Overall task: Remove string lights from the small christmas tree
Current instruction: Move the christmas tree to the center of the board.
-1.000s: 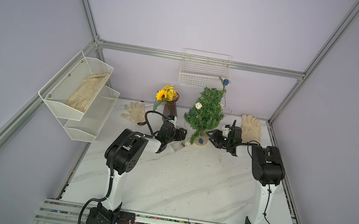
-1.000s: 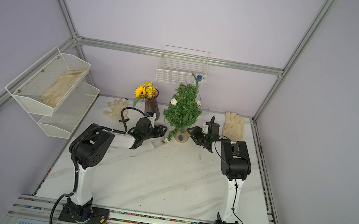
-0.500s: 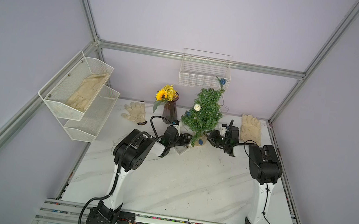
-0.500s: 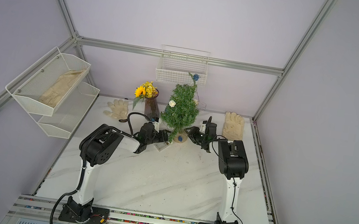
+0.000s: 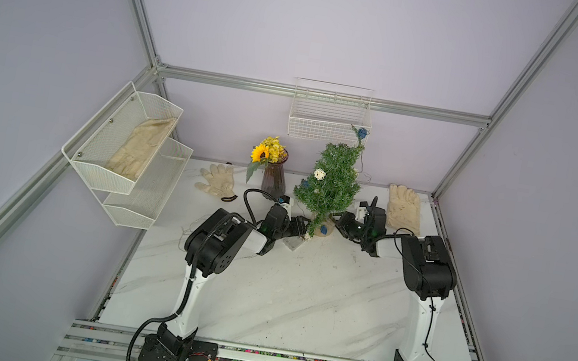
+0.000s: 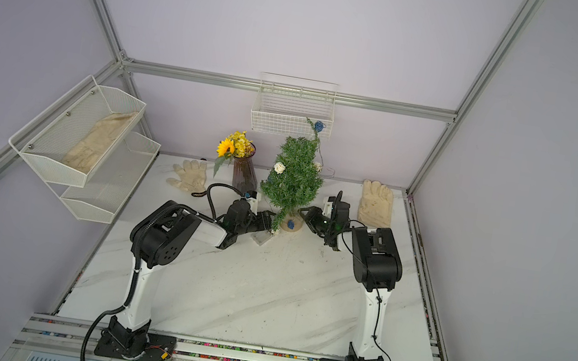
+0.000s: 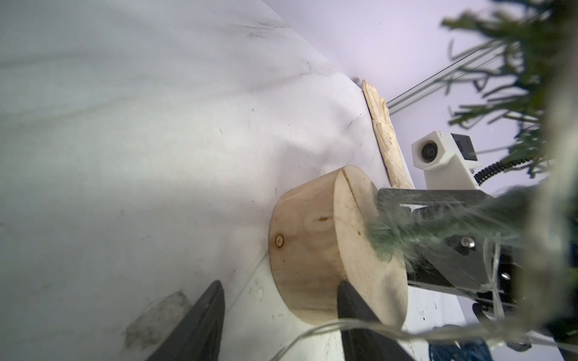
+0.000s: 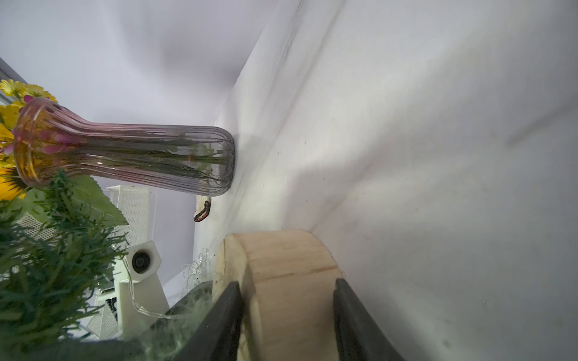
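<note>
The small christmas tree [image 5: 332,180] stands just above the frame's centre in both top views, on the bench [image 5: 299,301], string lights [image 5: 319,173] wound through it. The right gripper [image 8: 285,283] brackets its wooden base [image 8: 291,250], probably to steady it; whether it pinches I cannot tell. The left gripper [image 7: 280,283], jaws apart, brackets the base from the other side, likely to steady it too. No writing is legible.

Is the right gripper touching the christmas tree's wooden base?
Touching. The right wrist view shows the right gripper clamping the wooden base on both sides.
</note>
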Motion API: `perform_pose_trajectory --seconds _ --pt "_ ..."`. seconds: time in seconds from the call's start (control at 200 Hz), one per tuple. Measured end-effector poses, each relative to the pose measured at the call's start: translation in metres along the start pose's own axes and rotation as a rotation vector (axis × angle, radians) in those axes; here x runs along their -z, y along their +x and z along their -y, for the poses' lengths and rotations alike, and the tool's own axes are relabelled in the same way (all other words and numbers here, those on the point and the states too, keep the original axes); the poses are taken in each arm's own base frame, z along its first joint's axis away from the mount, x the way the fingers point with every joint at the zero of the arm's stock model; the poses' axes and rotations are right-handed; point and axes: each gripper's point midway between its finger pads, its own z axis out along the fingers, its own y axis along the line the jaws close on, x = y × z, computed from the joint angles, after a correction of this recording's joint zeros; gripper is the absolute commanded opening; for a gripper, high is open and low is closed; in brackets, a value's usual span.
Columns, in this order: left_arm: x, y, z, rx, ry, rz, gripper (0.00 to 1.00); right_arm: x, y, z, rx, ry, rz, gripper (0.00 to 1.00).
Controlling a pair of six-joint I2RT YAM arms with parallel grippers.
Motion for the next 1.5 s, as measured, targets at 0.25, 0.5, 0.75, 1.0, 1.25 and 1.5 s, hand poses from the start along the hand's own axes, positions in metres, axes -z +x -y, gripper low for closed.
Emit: perform_pose_trajectory --seconds 0.25,0.5,0.75,1.0,1.25,1.5 --pt "0.016 0.021 0.009 0.024 0.003 -0.015 0.57 0.013 0.017 -0.001 0.019 0.012 -0.014 0.48" --pt "0.04 0.053 0.028 0.037 0.02 -0.039 0.56 0.032 0.041 -0.003 0.023 0.046 -0.015 0.48" --pt "0.059 0.068 0.032 0.035 0.008 -0.047 0.57 0.046 0.063 -0.005 0.021 0.063 -0.03 0.48" --pt "0.067 0.071 0.022 0.03 -0.02 -0.026 0.61 0.048 0.071 -0.006 0.035 0.074 -0.04 0.48" --pt "0.086 0.051 0.042 -0.051 -0.029 0.022 0.65 0.049 0.085 -0.011 0.044 0.091 -0.081 0.49" --pt "0.117 0.031 0.049 -0.145 -0.104 0.053 0.66 0.057 0.09 -0.016 0.051 0.123 -0.101 0.53"
